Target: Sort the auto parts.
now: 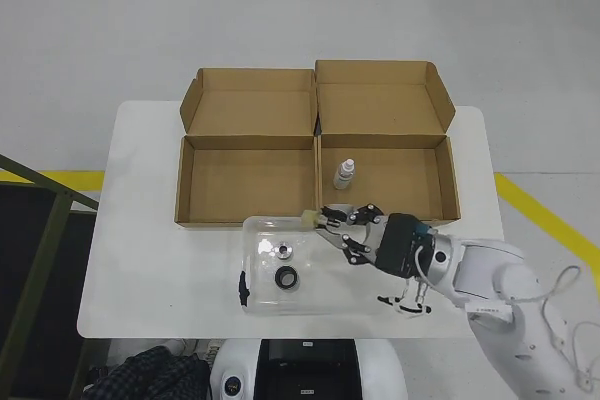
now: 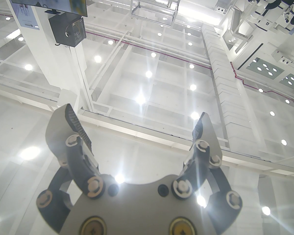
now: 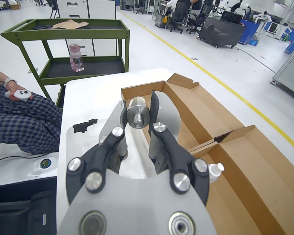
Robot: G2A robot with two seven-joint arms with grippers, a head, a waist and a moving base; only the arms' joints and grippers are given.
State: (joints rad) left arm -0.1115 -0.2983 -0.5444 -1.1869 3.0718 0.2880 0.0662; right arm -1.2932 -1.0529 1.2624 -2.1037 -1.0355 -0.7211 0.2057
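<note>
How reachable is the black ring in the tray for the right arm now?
Probably not yet: the ring lies uncovered nearby, but the right gripper is shut on a metal part.

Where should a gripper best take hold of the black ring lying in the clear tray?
Probably across its outer rim, coming straight down from above. The black ring seems to lie flat on the clear tray, hole upward, so its sides are free, while the tray walls would hinder a sideways approach.
</note>
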